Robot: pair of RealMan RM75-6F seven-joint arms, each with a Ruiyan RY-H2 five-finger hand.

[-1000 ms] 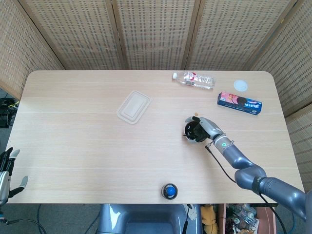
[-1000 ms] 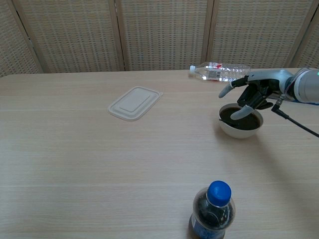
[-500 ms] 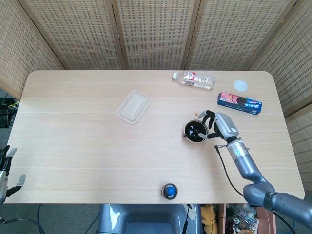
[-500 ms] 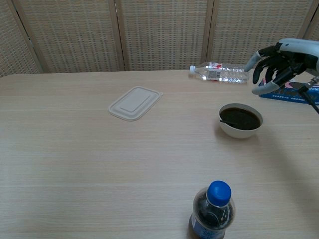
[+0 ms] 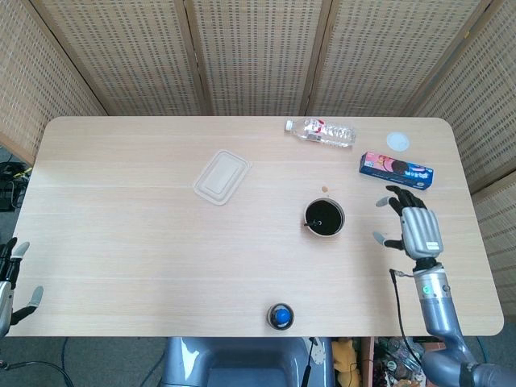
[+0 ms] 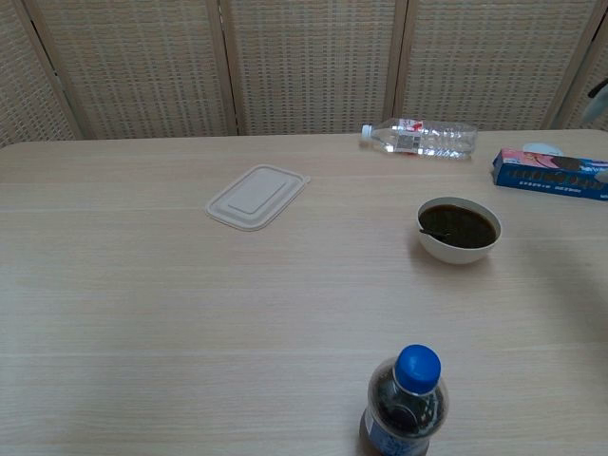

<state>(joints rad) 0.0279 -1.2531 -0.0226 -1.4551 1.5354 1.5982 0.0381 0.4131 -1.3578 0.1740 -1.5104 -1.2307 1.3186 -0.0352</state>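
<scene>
Since a second ago my right hand [image 5: 411, 224] has left the bowl [image 5: 324, 218]: it was curled over the rim then, and now it hovers at the right of the head view, well apart from the bowl, fingers spread and holding nothing. The chest view now shows only a fingertip of it, at the right edge.

That bowl sits right of centre in the head view and at centre right in the chest view, white outside and filled with a dark liquid, with a thin dark stick or spoon handle lying at its left rim. Just above my right hand in the head view lies the blue biscuit box [image 5: 396, 170], and above that, near the upper right corner of the table [image 5: 121, 242], a small white lid [image 5: 397, 141].

My left hand [image 5: 11, 282] shows only at the lower left edge of the head view, off the table's edge, fingers apart and empty.

A clear water bottle [image 5: 321, 131] lies on its side at upper centre, a pale flat container lid [image 5: 222, 176] left of centre, and a blue-capped cola bottle [image 5: 280, 316] stands at the bottom centre.
</scene>
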